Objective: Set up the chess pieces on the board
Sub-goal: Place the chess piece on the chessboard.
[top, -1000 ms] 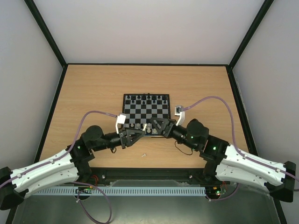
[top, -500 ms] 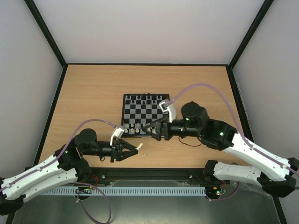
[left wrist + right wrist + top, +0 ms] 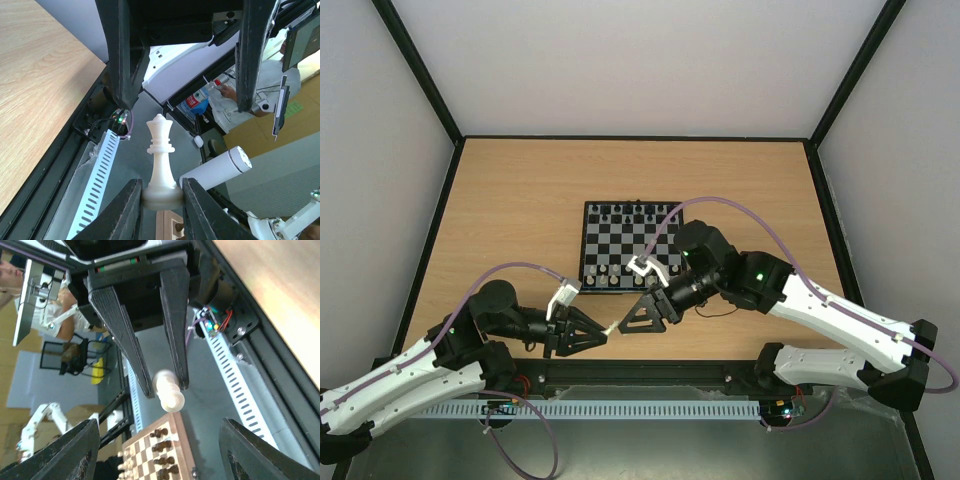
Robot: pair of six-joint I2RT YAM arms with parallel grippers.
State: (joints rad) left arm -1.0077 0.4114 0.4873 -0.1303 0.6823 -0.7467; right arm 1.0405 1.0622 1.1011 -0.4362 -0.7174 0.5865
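Observation:
My left gripper [image 3: 161, 189] is shut on the base of a tall white chess piece [image 3: 160, 160], which sticks out beyond its fingertips. In the top view the left gripper [image 3: 606, 331] hovers over the table's near edge with this piece [image 3: 614, 326]. My right gripper [image 3: 627, 322] faces it tip to tip, open wide. In the right wrist view the held piece [image 3: 169, 390] lies just ahead of the open right gripper [image 3: 167, 452], not between its jaws. The board [image 3: 590, 240] lies behind, with small white pieces [image 3: 605, 270] on its near rows and black pieces [image 3: 635, 212] along the far row.
Both arms crowd the strip between the board's near edge and the table's front rail [image 3: 640, 372]. A cable [image 3: 720, 205] from the right arm arches over the board's right side. Off the table, a separate wooden chessboard [image 3: 155, 450] shows in the right wrist view.
The left gripper drew back from the board toward the near edge with the white piece. The right arm swung off the board's near edge and down to face the left gripper.

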